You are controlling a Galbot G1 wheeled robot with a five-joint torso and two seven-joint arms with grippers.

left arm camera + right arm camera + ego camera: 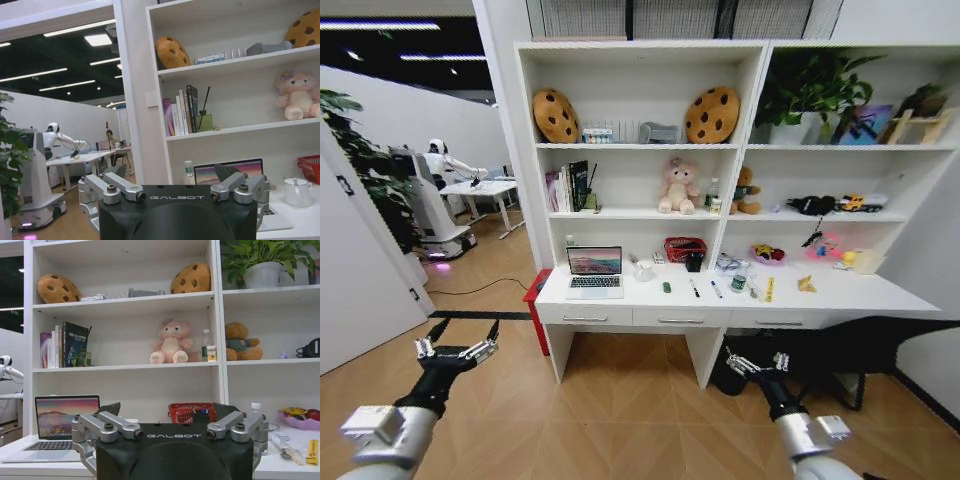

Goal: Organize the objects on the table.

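At the bottom of the head picture we held our left gripper (455, 338) low on the left and our right gripper (753, 362) low on the right, both with fingers spread wide and holding nothing, well back from the table (840, 297). In the middle of the frame, on the white table top, the laptop (595, 271) sat open toward the left. The little green item (667, 287) lay just right of it. Then came the pens (693, 288), and the small jar (740, 282) stood farther right.
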